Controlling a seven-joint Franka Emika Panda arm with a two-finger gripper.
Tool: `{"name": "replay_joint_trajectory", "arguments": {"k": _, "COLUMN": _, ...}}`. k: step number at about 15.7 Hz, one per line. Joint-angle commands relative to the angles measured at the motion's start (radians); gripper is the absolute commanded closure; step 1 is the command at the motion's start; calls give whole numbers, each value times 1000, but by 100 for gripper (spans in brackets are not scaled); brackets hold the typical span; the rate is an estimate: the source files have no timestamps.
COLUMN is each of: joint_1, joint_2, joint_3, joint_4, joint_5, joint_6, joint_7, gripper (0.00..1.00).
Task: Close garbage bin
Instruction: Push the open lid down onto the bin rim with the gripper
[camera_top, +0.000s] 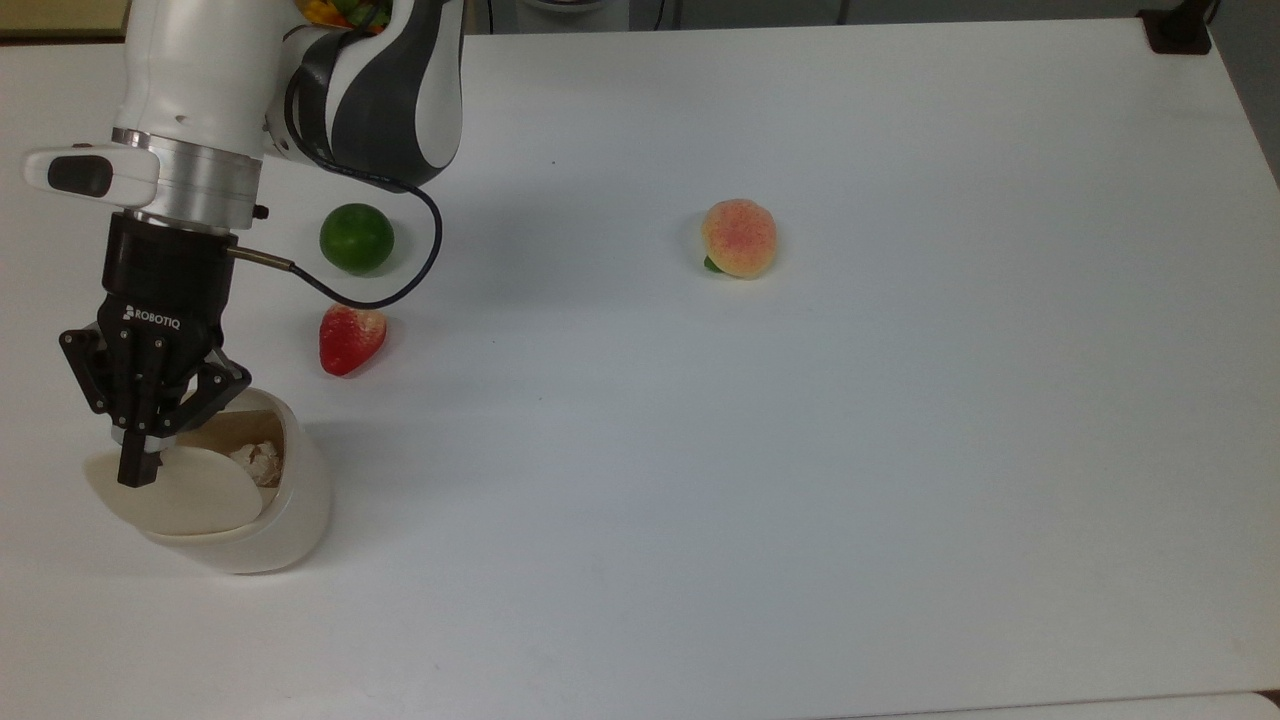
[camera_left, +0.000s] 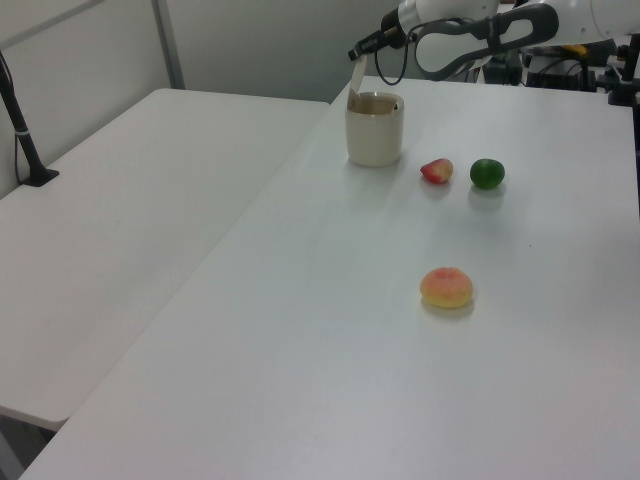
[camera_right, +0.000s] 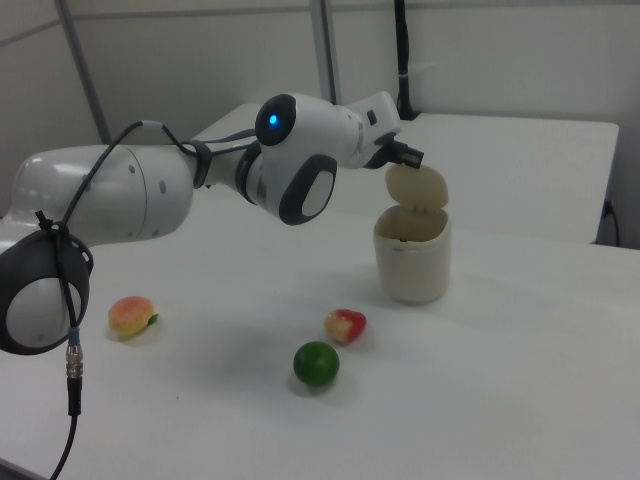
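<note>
- The white Franka arm with dark grey joint covers (camera_top: 300, 90) reaches in from the top view's upper left, its wrist pointing down.
- A silver ring joins the wrist to the black two-finger gripper (camera_top: 138, 470), which carries white lettering.
- The gripper's linkages spread to either side, while the two fingertips (camera_top: 136, 466) sit pressed together in a single narrow tip.
- A black cable (camera_top: 400, 270) loops from the gripper's side back up to the forearm.
- In the right view the arm stretches level, gripper (camera_right: 412, 157) at its far end.
</note>
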Motion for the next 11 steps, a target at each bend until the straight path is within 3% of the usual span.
{"name": "replay_joint_trajectory", "arguments": {"k": 1, "joint_1": 1, "joint_2": -45, "joint_3": 1, "joint_4": -54, "joint_5": 9, "joint_6": 15, "joint_7": -4, "gripper": 100}}
{"name": "replay_joint_trajectory", "arguments": {"k": 6, "joint_1": 3, "joint_2": -110, "joint_3": 1, "joint_4": -158, "joint_5": 9, "joint_6": 9, "joint_7": -5, "gripper": 100}}
{"name": "replay_joint_trajectory", "arguments": {"k": 11, "joint_1": 0, "joint_2": -136, "joint_3": 0, "joint_4": -202, "joint_5": 7, "joint_6": -17, "joint_7": -10, "gripper": 100}}
